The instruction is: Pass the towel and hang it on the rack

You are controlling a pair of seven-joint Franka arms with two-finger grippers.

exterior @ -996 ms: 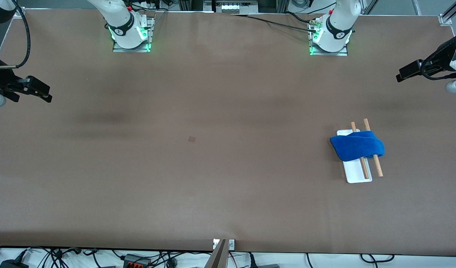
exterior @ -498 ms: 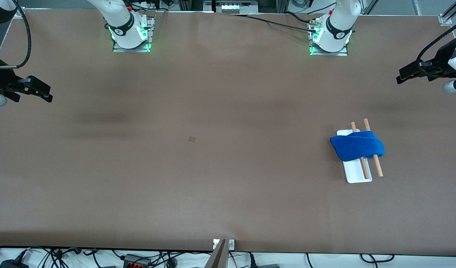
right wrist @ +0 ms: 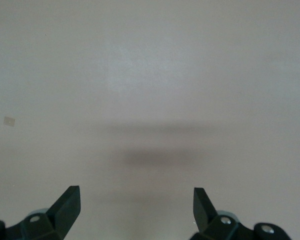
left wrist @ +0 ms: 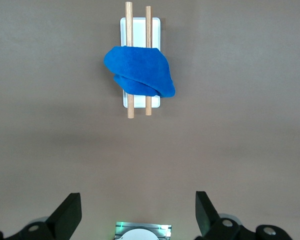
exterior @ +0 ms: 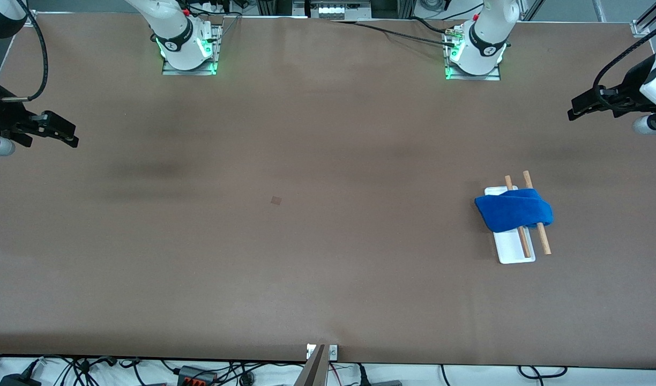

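Both arms drifted slightly; left gripper (left wrist: 135, 217) and right gripper (right wrist: 135, 212) spread wide, towel (exterior: 513, 212) draped over rack (exterior: 515, 252).

A broad brown table (exterior: 317, 257) carries a small white plastic rack with two light-brown wooden rods (exterior: 515, 252) toward the left arm's end; a bright blue soft cloth (exterior: 513, 212) drapes across the rods. A small square mark (exterior: 276, 200) lies mid-table.

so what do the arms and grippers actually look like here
Both arms are glossy white with black joint bands, on metal base plates lit by green lights. The left gripper and right gripper are matte black, each with black cables looping to the wrist. In the wrist views, the fingers are black, wedge-shaped and tapered, with small silver screws at their mounts.
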